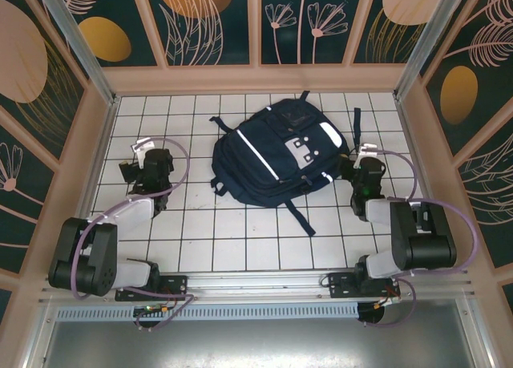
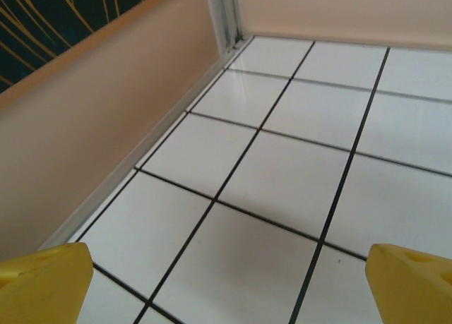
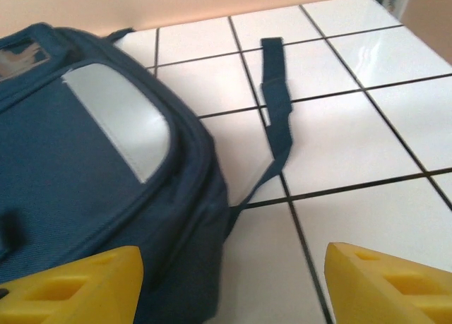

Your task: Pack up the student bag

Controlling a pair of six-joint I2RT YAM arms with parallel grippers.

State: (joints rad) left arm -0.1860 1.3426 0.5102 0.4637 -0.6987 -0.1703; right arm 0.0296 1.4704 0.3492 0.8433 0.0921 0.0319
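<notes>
The bag [image 1: 276,155] lies flat in the middle of the table [image 1: 240,240]. The left gripper [image 2: 229,285] is spread wide above the tiles and holds nothing. The right gripper [image 3: 233,285] is spread too, just beside the bag's edge, and grips nothing.

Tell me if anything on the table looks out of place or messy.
Nothing spilled or torn. The student bag lies flat, skewed diagonally to the tile grid, and one loose strap trails out beside it.

Left gripper [image 2: 227,289], yellow fingers [image 2: 44,282] spread wide, over white black-lined tiled table [image 2: 282,176]; peach wall [image 2: 85,126] at left
</notes>
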